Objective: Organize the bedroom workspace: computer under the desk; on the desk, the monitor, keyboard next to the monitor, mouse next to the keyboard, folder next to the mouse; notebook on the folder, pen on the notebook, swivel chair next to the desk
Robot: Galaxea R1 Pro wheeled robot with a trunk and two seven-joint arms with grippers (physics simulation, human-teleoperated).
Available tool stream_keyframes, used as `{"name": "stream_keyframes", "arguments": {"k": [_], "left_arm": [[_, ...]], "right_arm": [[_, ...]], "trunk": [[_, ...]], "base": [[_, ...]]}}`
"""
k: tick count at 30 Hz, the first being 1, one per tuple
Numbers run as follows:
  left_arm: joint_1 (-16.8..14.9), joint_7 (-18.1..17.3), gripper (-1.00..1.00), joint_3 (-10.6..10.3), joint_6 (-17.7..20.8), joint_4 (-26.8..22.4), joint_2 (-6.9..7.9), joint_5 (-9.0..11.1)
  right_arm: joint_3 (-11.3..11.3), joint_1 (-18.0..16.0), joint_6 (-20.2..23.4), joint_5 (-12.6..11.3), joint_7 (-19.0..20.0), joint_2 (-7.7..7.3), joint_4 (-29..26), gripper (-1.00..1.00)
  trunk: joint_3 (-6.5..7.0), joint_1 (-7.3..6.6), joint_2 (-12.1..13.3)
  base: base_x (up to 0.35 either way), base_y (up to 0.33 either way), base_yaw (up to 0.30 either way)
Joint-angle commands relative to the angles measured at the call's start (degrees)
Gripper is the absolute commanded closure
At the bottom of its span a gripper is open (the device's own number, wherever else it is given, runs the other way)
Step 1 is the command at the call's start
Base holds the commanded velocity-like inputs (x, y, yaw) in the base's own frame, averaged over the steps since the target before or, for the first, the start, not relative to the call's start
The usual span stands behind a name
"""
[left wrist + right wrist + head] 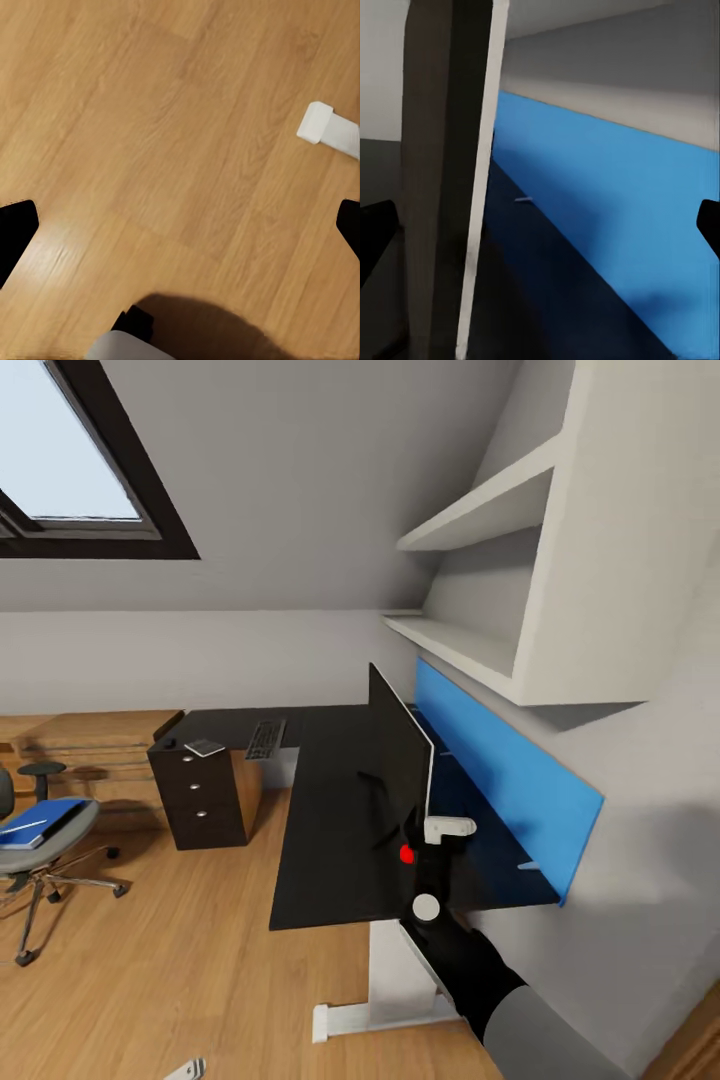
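Left of the desk (330, 840), the blue folder (40, 822) waits on the swivel chair (45, 840); the keyboard (265, 739) lies on the desk's far end, the monitor (395, 755) stands edge-on mid-desk, and the right gripper (547, 225), jaws wide and empty, flanks it, seemingly to reposition it.

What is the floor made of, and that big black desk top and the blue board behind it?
The floor looks like light wood planks: you can see grain lines and board seams, with a soft sheen. The desk top looks like smooth black laminate or painted board; it is flat and dark, so that stays a guess. The blue back panel looks like plain matte painted board or plastic.
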Motion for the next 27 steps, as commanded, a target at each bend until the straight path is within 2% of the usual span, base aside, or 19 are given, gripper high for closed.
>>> {"name": "stream_keyframes", "arguments": {"k": [1,12,18,19,20,21,27], "left_arm": [[0.0,0.1,-1.00,0.1,0.3,-0.1,-0.04,0.5],[0.0,0.1,-1.00,0.1,0.3,0.0,-0.04,0.5],[0.0,0.1,-1.00,0.1,0.3,0.2,-0.04,0.5],[0.0,0.1,-1.00,0.1,0.3,0.2,-0.04,0.5],[0.0,0.1,-1.00,0.1,0.3,0.2,-0.04,0.5],[0.0,0.1,-1.00,0.1,0.3,0.2,-0.04,0.5],[0.0,0.1,-1.00,0.1,0.3,1.6,-0.04,0.4]], "right_arm": [[0.3,-0.1,-0.1,0.1,-0.3,0.00,0.1,-1.00],[1.3,-0.1,-0.1,0.0,-0.3,0.09,0.1,-1.00],[2.6,0.0,-0.1,-0.1,-0.3,0.27,0.1,-1.00],[3.1,0.0,-0.1,-0.1,-0.3,0.55,0.0,-1.00],[3.6,0.0,-0.1,-0.3,-0.2,1.68,0.1,-1.00],[3.7,0.0,-0.1,-0.3,-0.2,2.12,0.1,-1.00],[4.5,0.0,-0.1,-0.3,-0.4,2.58,0.6,-1.00]], "trunk": [[-0.08,-0.02,-0.1],[-0.08,-0.02,-0.1],[-0.08,-0.02,-0.1],[-0.08,-0.02,-0.1],[-0.08,-0.02,-0.1],[-0.08,-0.02,-0.1],[-0.08,-0.02,-0.1]], "base": [[-0.307,0.000,0.000],[-0.329,0.000,0.000],[-0.335,0.000,0.000],[-0.335,0.000,0.000],[-0.335,0.000,0.000],[-0.335,0.000,0.000],[-0.335,0.000,0.000]]}}
